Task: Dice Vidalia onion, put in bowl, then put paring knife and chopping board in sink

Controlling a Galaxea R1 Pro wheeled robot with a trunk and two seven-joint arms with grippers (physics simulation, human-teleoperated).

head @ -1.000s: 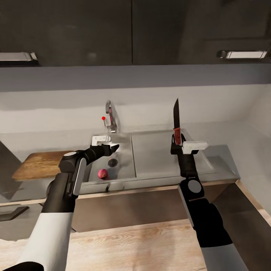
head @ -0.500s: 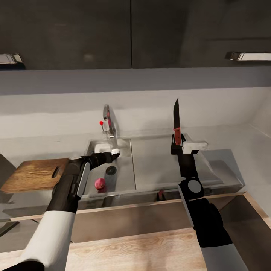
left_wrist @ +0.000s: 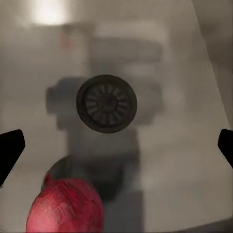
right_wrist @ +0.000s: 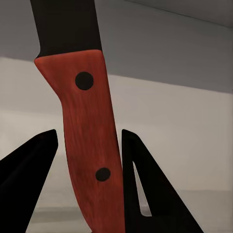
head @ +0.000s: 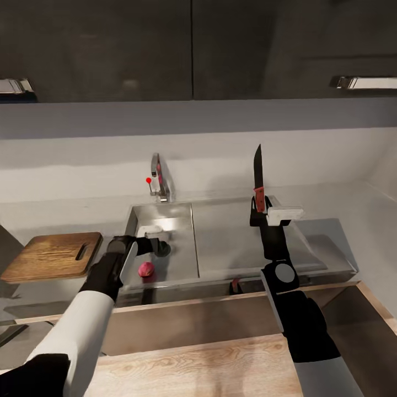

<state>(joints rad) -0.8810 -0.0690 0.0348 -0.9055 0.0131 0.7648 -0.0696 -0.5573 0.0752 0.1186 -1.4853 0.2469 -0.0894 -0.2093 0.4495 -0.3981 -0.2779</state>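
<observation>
Nearest to us, our left gripper [head: 157, 238] hangs inside the sink [head: 184, 242] with its jaws wide apart and nothing between them; in the left wrist view the two dark fingertips [left_wrist: 10, 148] stand at the far edges of the picture, with the round drain [left_wrist: 106, 103] between them and the Vidalia onion [left_wrist: 65, 206] off to one side, closer to one finger than the other; so the claw is over the drain, not yet centred on the onion.

The onion [head: 145, 269] lies on the basin floor near the front wall, just beside the drain; it reads as a small reddish ball, and we judge it light, firm and apt to roll on the smooth steel, so we should close across its widest part from above.

Our right gripper [head: 260, 207] is clamped on the red handle of the paring knife [head: 257, 168], blade pointing straight up over the drainboard; the right wrist view shows the handle [right_wrist: 90, 141] pinched between both fingers; it is stiff and slim, and we think it could pivot in the grip.

Off to the left the chopping board [head: 52, 256] lies flat on the countertop [head: 342, 242]; farthest back stands the tap [head: 158, 179] with its red-tipped lever.
</observation>
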